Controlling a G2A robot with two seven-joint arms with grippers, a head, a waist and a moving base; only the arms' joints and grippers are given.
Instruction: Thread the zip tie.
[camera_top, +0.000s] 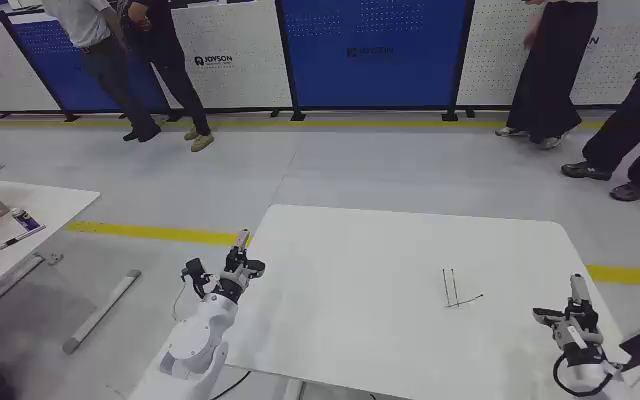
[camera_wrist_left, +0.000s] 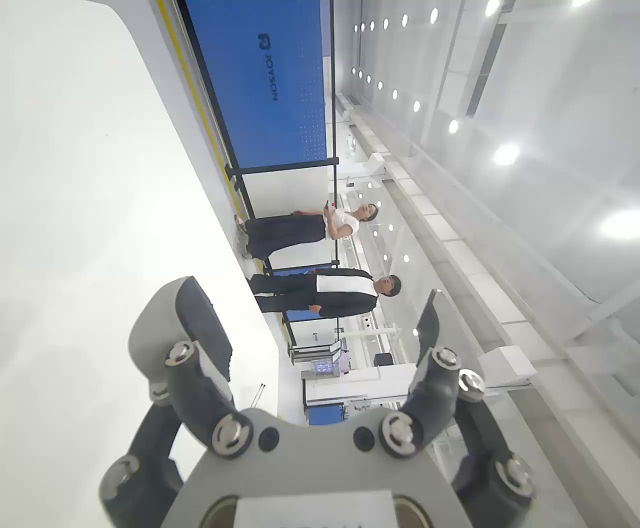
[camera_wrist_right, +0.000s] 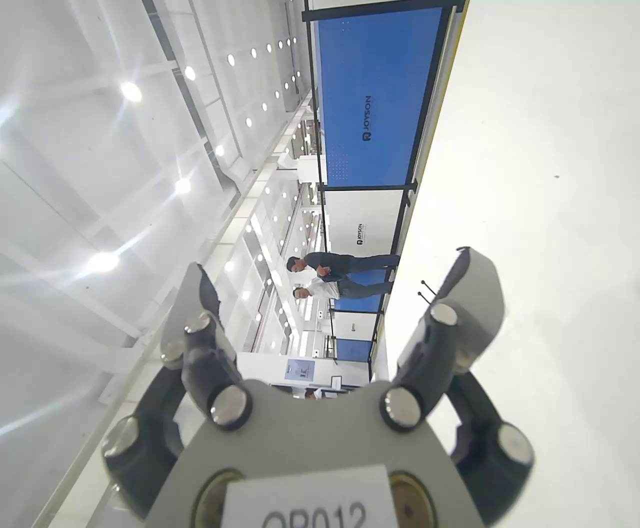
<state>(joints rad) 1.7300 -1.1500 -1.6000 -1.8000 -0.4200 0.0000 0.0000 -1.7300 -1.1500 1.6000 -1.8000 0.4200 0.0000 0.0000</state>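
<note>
Two thin black zip ties (camera_top: 453, 290) lie side by side, with a third across their near ends, on the white table (camera_top: 380, 300), right of its middle. In the right wrist view the zip ties (camera_wrist_right: 425, 291) appear as small dark lines just beyond one fingertip. My right gripper (camera_top: 562, 305) sits at the table's right edge, a short way right of the ties, open and holding nothing (camera_wrist_right: 332, 280). My left gripper (camera_top: 243, 260) hovers at the table's left edge, far from the ties, also open and with nothing in it (camera_wrist_left: 310, 312). A faint thin line, maybe a zip tie (camera_wrist_left: 259, 393), lies far across the table.
A second white table (camera_top: 40, 215) stands off to the left, with a grey bar (camera_top: 100, 310) on the floor beside it. Blue and white partition panels (camera_top: 370, 50) and several standing people are beyond the yellow floor line (camera_top: 150, 234).
</note>
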